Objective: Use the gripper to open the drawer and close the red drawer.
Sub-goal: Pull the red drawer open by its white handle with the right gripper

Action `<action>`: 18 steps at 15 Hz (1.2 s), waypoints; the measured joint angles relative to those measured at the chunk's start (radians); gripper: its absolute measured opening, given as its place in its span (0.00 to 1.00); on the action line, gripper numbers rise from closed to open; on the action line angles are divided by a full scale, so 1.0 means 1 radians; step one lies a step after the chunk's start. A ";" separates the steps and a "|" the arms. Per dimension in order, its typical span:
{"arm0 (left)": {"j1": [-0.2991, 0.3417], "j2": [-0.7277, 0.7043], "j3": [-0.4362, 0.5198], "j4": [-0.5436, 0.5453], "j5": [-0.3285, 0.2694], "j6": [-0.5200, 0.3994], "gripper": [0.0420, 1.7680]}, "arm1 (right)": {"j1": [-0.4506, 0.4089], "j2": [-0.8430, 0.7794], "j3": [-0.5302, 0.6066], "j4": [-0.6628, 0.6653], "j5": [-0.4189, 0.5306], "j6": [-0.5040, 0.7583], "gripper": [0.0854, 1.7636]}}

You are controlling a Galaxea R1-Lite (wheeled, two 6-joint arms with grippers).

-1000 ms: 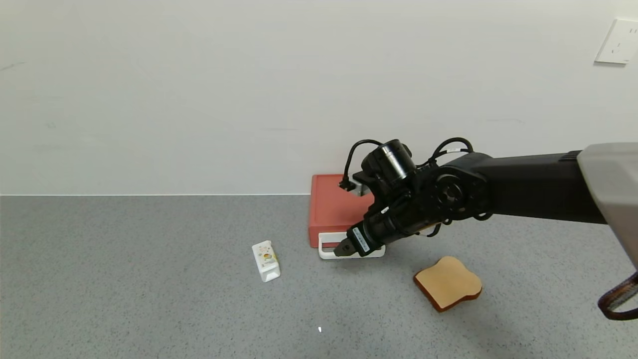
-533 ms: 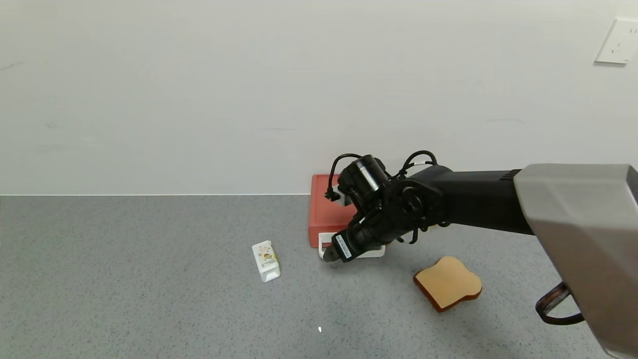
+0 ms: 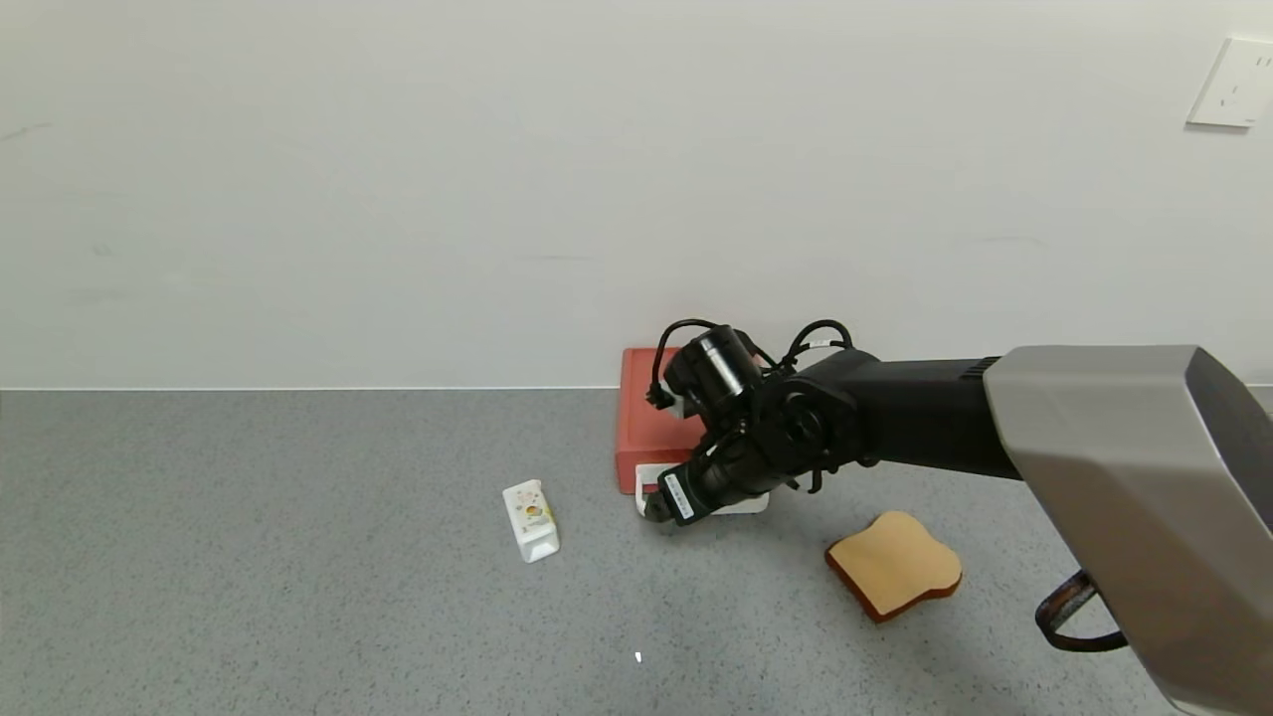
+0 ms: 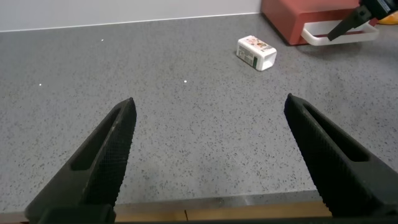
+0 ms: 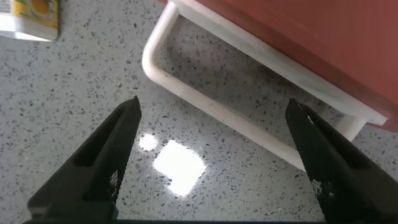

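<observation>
- The drawer [image 3: 658, 418] lies just right of centre in the head view, its back against the wall, its white handle [image 3: 644, 489] pointing toward the camera, flat on the table [image 3: 249, 557].
- The right gripper [image 3: 654, 513] sits at the lower left corner of that handle, the arm reaching in from the right edge of the frame.
- In the right wrist view its fingers [image 5: 96, 163] are spread wide and hold nothing; the handle [image 5: 205, 102] crosses the upper middle of that frame, passing between the fingers and under the right one.
- The handle's long bar runs across the gap between the fingers, from upper left to lower right, so the fingers look set to straddle it. The tips are not touching the table.
- The drawer looks shut, so the opening pull is likely not yet begun; judging by the layout, the pull would run away from the wall, toward the bottom of the head view.
- The left gripper [image 4: 208, 162] is parked well apart, spread wide and empty; in its view the drawer [image 4: 298, 18] is at the upper right.
- A carton [image 3: 530, 519] lies left of the handle, and a toast slice [image 3: 893, 564] lower right, both off the likely pull line.
</observation>
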 joint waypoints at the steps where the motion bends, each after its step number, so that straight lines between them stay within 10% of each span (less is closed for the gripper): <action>1: 0.000 0.000 0.000 0.000 0.000 0.000 0.97 | 0.000 0.003 0.000 -0.001 -0.006 0.000 0.97; 18: 0.000 0.000 0.000 0.000 0.011 0.000 0.97 | 0.017 0.029 0.001 0.063 -0.009 0.002 0.97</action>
